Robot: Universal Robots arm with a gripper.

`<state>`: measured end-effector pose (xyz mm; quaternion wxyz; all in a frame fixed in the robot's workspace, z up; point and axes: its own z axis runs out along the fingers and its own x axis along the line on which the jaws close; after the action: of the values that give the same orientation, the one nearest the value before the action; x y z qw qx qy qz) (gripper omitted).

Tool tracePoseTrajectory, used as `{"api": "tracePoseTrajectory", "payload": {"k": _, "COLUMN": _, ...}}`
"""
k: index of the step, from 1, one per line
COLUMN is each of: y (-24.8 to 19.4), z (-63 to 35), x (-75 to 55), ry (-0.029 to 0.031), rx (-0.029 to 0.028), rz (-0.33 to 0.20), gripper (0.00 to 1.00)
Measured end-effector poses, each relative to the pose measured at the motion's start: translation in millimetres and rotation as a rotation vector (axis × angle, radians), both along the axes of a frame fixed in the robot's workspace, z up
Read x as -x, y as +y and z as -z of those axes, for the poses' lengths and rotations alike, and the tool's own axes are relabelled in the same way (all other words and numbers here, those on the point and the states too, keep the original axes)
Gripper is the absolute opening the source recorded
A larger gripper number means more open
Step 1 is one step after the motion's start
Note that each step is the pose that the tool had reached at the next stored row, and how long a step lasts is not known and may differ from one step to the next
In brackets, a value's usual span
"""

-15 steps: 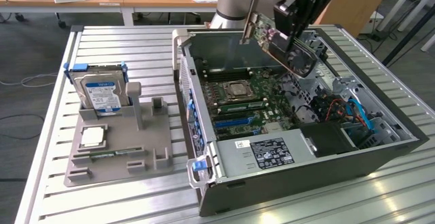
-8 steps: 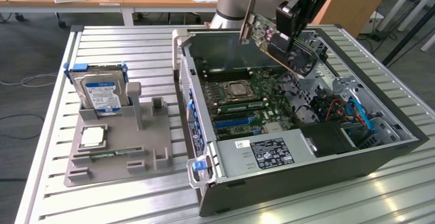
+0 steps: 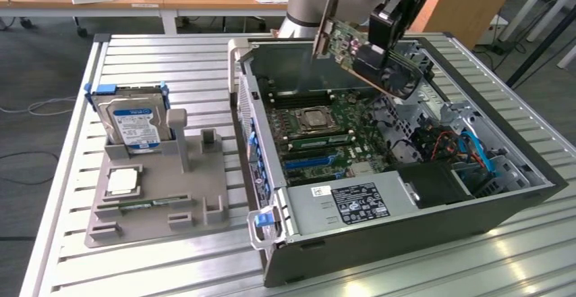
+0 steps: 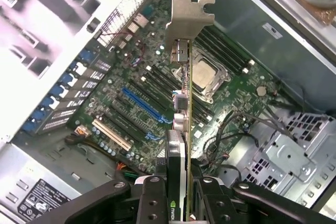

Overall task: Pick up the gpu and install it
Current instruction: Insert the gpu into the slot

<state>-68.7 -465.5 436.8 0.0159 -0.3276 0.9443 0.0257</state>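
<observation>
The tool (image 3: 389, 30) was clenched on the gpu (image 3: 358, 48), holding it tilted in the air above the open computer case (image 3: 504, 206), toward the worktop's (image 3: 162, 270) far edge. I reckoned that tilt could make the card's edge miss the blue slot (image 4: 140, 103), or let its silver bracket (image 4: 190, 8) snag the case wall.

exterior: up high and off to one side, angled down over the slatted table (image 3: 135, 270) and open pc case (image 3: 405, 243) – mid-range, whole case in shot | wrist: right behind the gripper (image 4: 181, 184), staring down along the gpu (image 4: 188, 77) into the case – way closer | shared: motherboard (image 3: 324, 142), cpu socket (image 3: 315, 117), gpu
</observation>
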Motion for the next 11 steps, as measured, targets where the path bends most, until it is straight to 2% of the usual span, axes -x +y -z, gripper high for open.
{"api": "tracePoseTrajectory", "payload": {"k": 11, "y": 0.0, "z": 0.2, "x": 0.0, "ry": 0.0, "rx": -0.0001, "rz": -0.157, "gripper": 0.27}}
